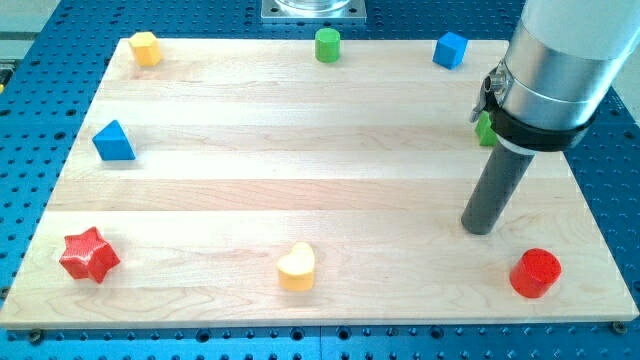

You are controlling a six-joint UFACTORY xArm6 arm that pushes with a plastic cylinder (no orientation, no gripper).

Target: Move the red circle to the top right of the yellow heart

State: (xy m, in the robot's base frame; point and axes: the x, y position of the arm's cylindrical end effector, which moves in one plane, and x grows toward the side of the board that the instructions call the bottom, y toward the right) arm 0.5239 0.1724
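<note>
The red circle [535,273] lies near the board's bottom right corner. The yellow heart [296,267] lies at the view's bottom, a little left of centre, far to the left of the red circle. My tip [480,228] rests on the board just up and to the left of the red circle, a short gap away from it, and far to the right of the yellow heart.
A red star [88,255] lies at the bottom left. A blue triangle [113,141] lies at the left. A yellow hexagon [146,48], a green cylinder [327,44] and a blue cube [450,49] line the top edge. A green block [485,129] is partly hidden behind the arm.
</note>
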